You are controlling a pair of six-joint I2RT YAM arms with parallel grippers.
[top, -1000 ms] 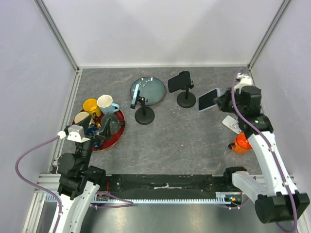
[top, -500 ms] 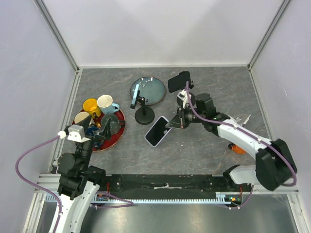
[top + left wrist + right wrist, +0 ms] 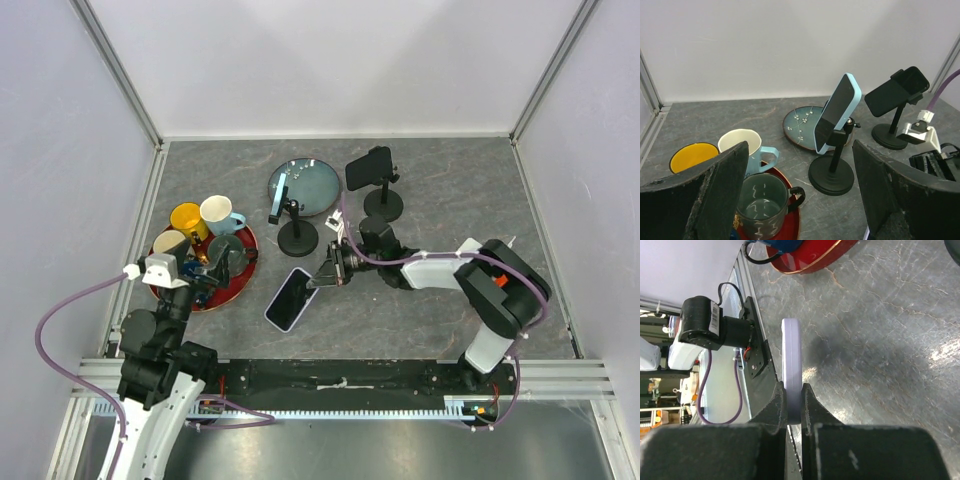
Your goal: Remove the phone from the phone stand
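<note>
Right gripper (image 3: 328, 272) clamped on the phone (image 3: 291, 298), clear of any stand, near the table (image 3: 420, 325). Next: lay flat, release. Left gripper (image 3: 800, 197) wide open, empty.

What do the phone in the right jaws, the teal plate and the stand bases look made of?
Phone: lavender matte shell, likely plastic or a silicone case; dark glossy face, likely glass.
Teal plate: glazed ceramic, judging by its sheen and painted blossoms.
Stand bases: matte black; metal or plastic, unclear.
</note>
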